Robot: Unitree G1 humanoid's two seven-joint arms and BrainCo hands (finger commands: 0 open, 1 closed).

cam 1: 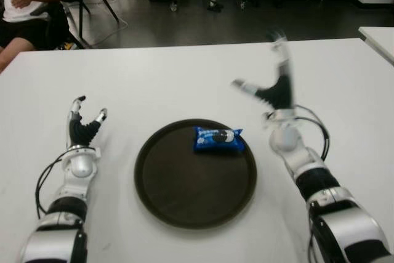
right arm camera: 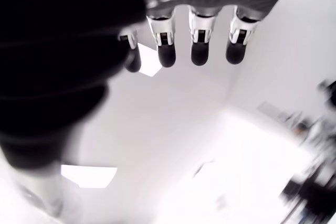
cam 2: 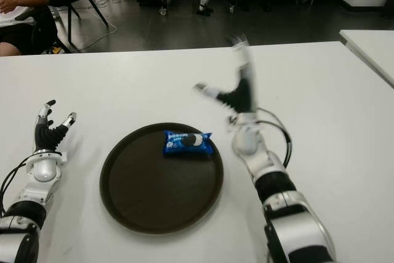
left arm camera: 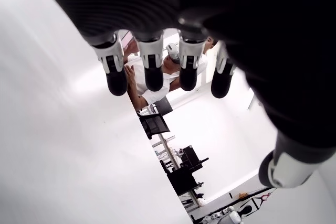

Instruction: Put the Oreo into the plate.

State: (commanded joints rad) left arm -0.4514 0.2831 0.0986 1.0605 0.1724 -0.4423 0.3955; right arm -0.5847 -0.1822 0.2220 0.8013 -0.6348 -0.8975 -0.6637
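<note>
Even overhead light, soft; table bright, mild glare. Faint shadow under plate. Right hand motion-blurred in both eye views; left hand sharp. Right wrist view washed out, background smeared. Left wrist view: table overexposed, palm black.

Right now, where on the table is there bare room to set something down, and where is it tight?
Bare patches: the far table beyond the plate, and the strip between the plate and the open left hand. Most of the plate is free too; the Oreo sits at its far right edge. Tightest spot: between the Oreo and the raised, open right hand.
</note>
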